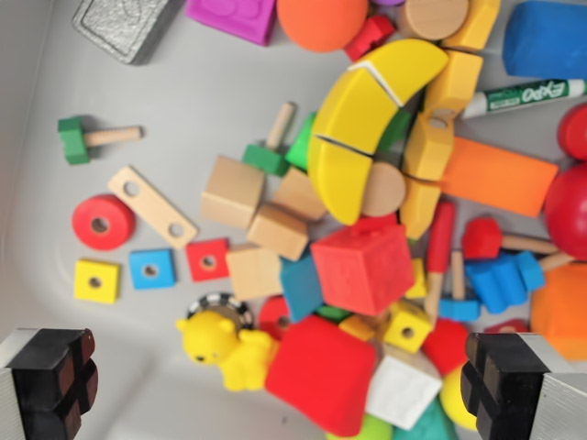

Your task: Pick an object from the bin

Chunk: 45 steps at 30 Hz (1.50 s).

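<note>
Seen from the wrist: one grey bin (183, 82) crowded with toys. Counted on its left side: one red ring (103, 222), one holed wooden strip (151, 206), three small holed squares — yellow (96, 280), blue (151, 269), red (208, 259). Near the middle, one yellow bear (223, 346), lying beside a red cube (364, 267); farther off, three curved yellow banana slices (362, 128); far right, one marker (523, 96). Gripper (275, 385) released, jaws spread wide, empty, above the bear.
</note>
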{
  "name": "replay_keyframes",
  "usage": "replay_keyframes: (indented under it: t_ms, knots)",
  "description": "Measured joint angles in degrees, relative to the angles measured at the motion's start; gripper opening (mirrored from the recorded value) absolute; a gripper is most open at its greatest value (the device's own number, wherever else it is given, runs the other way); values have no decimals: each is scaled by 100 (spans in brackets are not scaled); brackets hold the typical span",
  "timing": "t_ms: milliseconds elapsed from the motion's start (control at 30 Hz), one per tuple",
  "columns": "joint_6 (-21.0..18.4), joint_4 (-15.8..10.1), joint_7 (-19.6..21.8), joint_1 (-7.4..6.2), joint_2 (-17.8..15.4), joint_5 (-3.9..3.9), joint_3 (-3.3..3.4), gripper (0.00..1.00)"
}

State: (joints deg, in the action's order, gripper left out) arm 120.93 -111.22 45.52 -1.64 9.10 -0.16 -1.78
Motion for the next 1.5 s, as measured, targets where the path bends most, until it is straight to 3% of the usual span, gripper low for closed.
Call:
replay_keyframes:
  t_ms: [833, 1500]
  knots:
    - [616, -548, -211, -231, 89, -15, -141, 100]
    - [1347, -1034, -430, -538, 369, -93, -308, 100]
